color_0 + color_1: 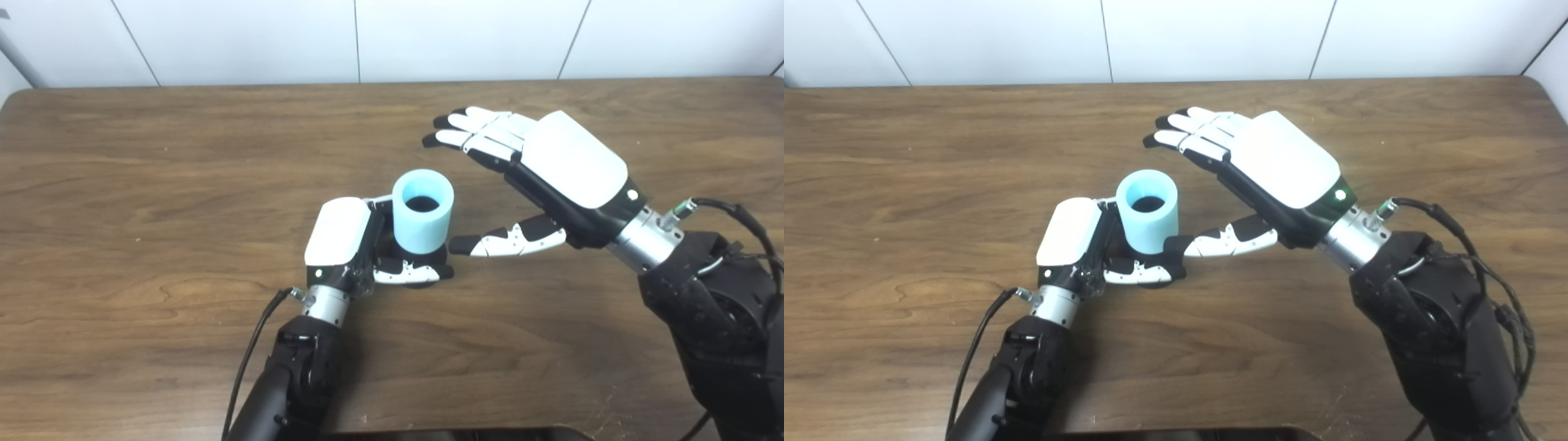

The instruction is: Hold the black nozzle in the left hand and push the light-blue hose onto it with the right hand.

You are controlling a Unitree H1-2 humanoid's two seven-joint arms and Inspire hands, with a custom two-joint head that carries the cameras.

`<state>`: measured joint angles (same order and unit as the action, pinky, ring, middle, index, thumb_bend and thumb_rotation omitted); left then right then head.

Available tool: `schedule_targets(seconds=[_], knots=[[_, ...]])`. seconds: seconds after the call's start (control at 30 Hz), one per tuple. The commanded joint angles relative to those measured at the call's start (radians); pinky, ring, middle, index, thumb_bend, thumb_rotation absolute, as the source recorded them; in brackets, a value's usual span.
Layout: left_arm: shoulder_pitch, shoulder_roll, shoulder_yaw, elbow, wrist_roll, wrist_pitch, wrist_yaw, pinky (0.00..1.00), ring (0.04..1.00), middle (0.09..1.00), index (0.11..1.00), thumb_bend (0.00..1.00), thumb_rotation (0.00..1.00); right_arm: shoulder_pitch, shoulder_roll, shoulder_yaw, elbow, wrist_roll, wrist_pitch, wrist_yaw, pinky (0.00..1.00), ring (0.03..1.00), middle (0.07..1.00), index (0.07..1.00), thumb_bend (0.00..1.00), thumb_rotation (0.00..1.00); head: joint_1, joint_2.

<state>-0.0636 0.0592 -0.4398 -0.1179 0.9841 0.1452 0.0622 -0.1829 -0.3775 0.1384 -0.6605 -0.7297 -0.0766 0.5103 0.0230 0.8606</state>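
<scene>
Wood-grain brown table (153, 184) is carrying everything. Nearest, the left hand (343, 242) is wrapping its fingers and thumb around the black nozzle (416, 254), whose base is sitting on the tabletop near the centre. Short light-blue cylindrical hose (422, 211) is standing upright on top of the nozzle, dark bore showing at its open end. Just beyond and beside it, the right hand (551, 168) is hovering spread wide, fingers extended flat, thumb pointing toward the nozzle, gripping nothing, apart from the hose.
</scene>
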Motion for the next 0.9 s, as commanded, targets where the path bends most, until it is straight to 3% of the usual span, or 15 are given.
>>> schedule_targets(seconds=[0.0,0.07,0.1,0.17,0.27,0.33,0.47,0.53,0.6,0.67,0.8,0.87], knots=[[0.0,0.033,-0.003,0.014,0.027,0.036,-0.068,0.67,0.605,0.542,0.501,0.52,0.03,-0.013,0.003,-0.018,-0.007,0.0,0.012,-0.019,0.82,0.908,0.901,0.856,0.48,0.83,0.001,0.0],[-0.008,0.046,-0.007,0.007,0.028,0.034,-0.089,0.75,0.656,0.624,0.498,0.52,0.06,-0.012,0.007,-0.019,-0.004,-0.003,0.013,-0.018,0.83,0.91,0.902,0.861,0.48,0.85,0.001,0.0],[-0.013,0.053,-0.009,0.005,0.033,0.032,-0.098,0.76,0.675,0.651,0.589,0.72,0.13,-0.01,0.01,-0.02,-0.003,-0.005,0.014,-0.019,0.83,0.909,0.901,0.861,0.49,0.85,0.001,0.0],[-0.024,0.07,-0.017,-0.001,0.05,0.028,-0.111,0.81,0.725,0.712,0.706,0.92,0.26,-0.007,0.012,-0.022,0.001,-0.007,0.013,-0.02,0.82,0.907,0.9,0.862,0.49,0.86,0.002,0.001],[-0.035,0.09,-0.026,-0.008,0.078,0.024,-0.121,0.86,0.78,0.777,0.796,0.99,0.41,-0.004,0.014,-0.023,0.005,-0.006,0.014,-0.018,0.83,0.91,0.904,0.871,0.49,0.85,0.003,0.001],[-0.04,0.1,-0.025,-0.01,0.08,0.015,-0.117,0.88,0.803,0.806,0.828,1.0,0.46,-0.004,0.015,-0.021,0.003,-0.008,0.022,-0.011,0.83,0.915,0.91,0.881,0.48,0.85,0.005,0.0],[-0.05,0.108,-0.012,-0.014,0.073,0.002,-0.106,0.87,0.817,0.821,0.823,1.0,0.44,-0.002,0.019,-0.017,0.007,-0.016,0.024,-0.014,0.84,0.918,0.914,0.885,0.48,0.86,0.008,-0.002],[-0.051,0.102,0.002,-0.016,0.058,-0.005,-0.092,0.75,0.762,0.766,0.765,1.0,0.39,-0.002,0.02,-0.014,0.01,-0.021,0.023,-0.018,0.83,0.917,0.913,0.884,0.48,0.86,0.01,-0.003],[-0.058,0.1,0.017,-0.031,0.048,-0.003,-0.105,0.58,0.637,0.664,0.682,1.0,0.31,-0.002,0.02,-0.011,0.012,-0.035,0.021,-0.018,0.83,0.917,0.914,0.888,0.49,0.87,0.01,-0.003],[-0.065,0.102,0.028,-0.05,0.049,0.005,-0.128,0.47,0.554,0.603,0.631,1.0,0.26,-0.001,0.022,-0.009,0.013,-0.041,0.022,-0.017,0.84,0.919,0.916,0.892,0.49,0.88,0.013,-0.004],[-0.085,0.111,0.052,-0.085,0.055,0.014,-0.17,0.46,0.562,0.619,0.609,1.0,0.21,0.0,0.026,-0.009,0.015,-0.038,0.032,-0.014,0.84,0.921,0.919,0.895,0.49,0.87,0.013,-0.004],[-0.099,0.121,0.062,-0.1,0.062,0.017,-0.192,0.48,0.583,0.638,0.634,1.0,0.23,-0.001,0.027,-0.009,0.016,-0.039,0.033,-0.013,0.84,0.922,0.92,0.898,0.49,0.87,0.013,-0.004]])
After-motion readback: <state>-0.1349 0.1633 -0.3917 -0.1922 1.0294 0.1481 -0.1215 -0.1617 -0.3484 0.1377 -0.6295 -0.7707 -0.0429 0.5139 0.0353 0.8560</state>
